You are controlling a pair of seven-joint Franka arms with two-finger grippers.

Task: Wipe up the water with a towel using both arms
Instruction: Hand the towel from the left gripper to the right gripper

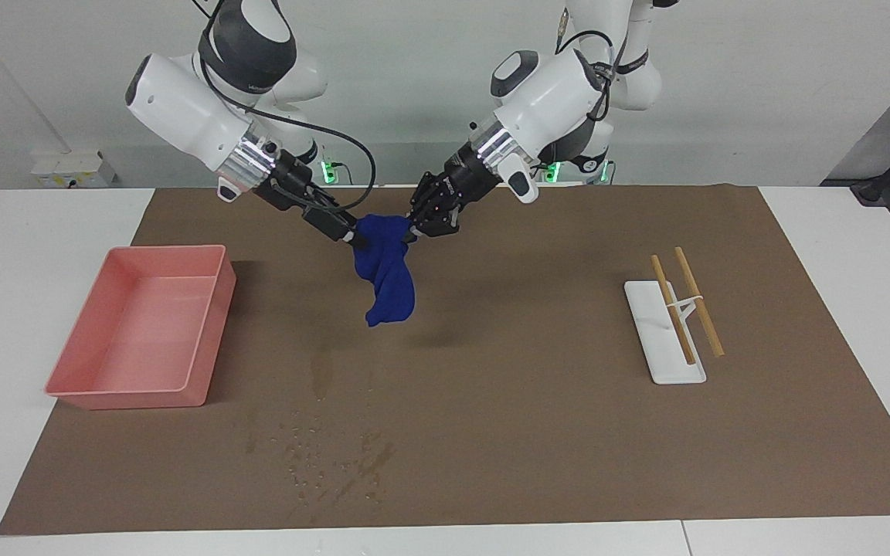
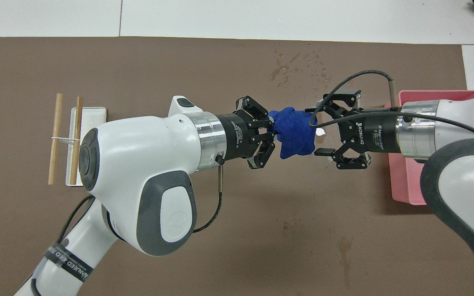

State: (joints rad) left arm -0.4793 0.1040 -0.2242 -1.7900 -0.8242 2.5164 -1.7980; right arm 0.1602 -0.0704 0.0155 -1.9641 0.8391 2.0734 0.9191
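The deep blue towel [image 1: 387, 266] hangs bunched in the air over the middle of the brown mat, between my two grippers; it also shows in the overhead view [image 2: 294, 135]. My left gripper [image 1: 416, 225] [image 2: 270, 131] is shut on one end of it. My right gripper [image 1: 355, 238] [image 2: 320, 131] has its fingers spread wide at the towel's other end, the cloth's edge between them. Water drops [image 1: 329, 455] [image 2: 298, 70] lie on the mat farther from the robots than the towel.
An empty pink tray [image 1: 209, 324] [image 2: 403, 185] stands toward the right arm's end. A white holder [image 1: 665, 351] [image 2: 93, 113] with two wooden sticks [image 1: 696, 301] [image 2: 55, 139] lies toward the left arm's end. Damp streaks [image 1: 321, 371] mark the mat.
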